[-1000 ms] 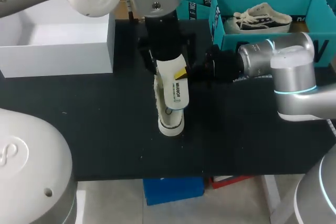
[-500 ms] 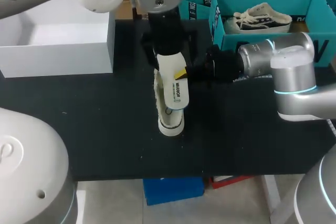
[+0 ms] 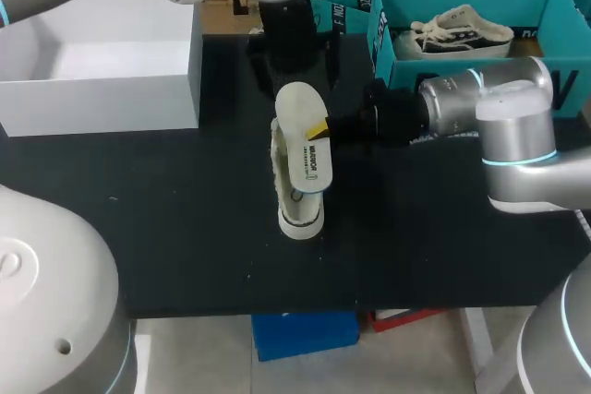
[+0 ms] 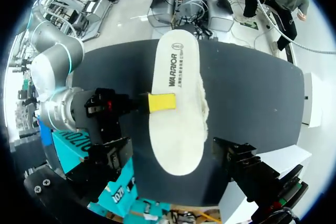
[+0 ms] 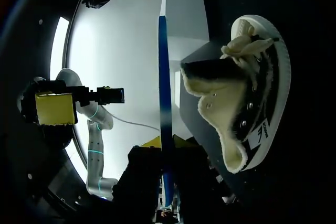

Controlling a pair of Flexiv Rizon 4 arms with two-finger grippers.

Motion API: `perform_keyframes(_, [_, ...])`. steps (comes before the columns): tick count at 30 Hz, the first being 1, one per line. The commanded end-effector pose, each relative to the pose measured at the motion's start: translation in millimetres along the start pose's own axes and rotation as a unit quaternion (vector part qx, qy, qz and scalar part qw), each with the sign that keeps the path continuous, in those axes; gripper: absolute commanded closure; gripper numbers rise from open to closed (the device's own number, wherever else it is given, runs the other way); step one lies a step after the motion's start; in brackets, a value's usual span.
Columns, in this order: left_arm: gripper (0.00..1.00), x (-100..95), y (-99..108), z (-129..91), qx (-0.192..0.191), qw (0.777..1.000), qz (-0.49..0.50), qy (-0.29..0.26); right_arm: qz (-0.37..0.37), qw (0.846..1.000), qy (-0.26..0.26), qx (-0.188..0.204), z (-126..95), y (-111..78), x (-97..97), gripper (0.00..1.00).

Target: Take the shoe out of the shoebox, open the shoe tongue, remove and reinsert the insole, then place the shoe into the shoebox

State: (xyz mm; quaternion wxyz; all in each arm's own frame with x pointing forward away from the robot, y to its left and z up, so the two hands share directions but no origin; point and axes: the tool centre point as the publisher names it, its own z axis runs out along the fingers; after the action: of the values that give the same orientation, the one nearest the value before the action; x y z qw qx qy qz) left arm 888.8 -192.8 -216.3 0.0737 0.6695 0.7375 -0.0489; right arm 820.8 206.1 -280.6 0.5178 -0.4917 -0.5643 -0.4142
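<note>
The shoe (image 5: 260,100) stands upright on the table (image 3: 185,228), outside the shoebox (image 3: 380,29); my right claw (image 4: 159,102) pinches the insole (image 4: 176,124) laid along it; my left claw (image 4: 176,161) hangs released above; best, I judge, to feed the toe end in first, slowly.

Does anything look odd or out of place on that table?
No. The insole is out of the sneaker, held flat just above its fleecy opening by the right claw pinching one edge. That fits the task; nothing looks damaged or spilled.
</note>
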Motion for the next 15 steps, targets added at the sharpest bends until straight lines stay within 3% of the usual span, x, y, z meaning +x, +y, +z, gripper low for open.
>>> perform_keyframes(1, [0.00,-2.9,19,8,0.008,1.000,-0.003,0.004,0.000,1.000,0.000,-0.001,1,0.1,-0.6,1.00])
perform_keyframes(15, [0.00,2.3,63,20,0.008,1.000,-0.021,0.003,0.000,1.000,0.000,-0.001,1,0.1,-0.6,1.00])
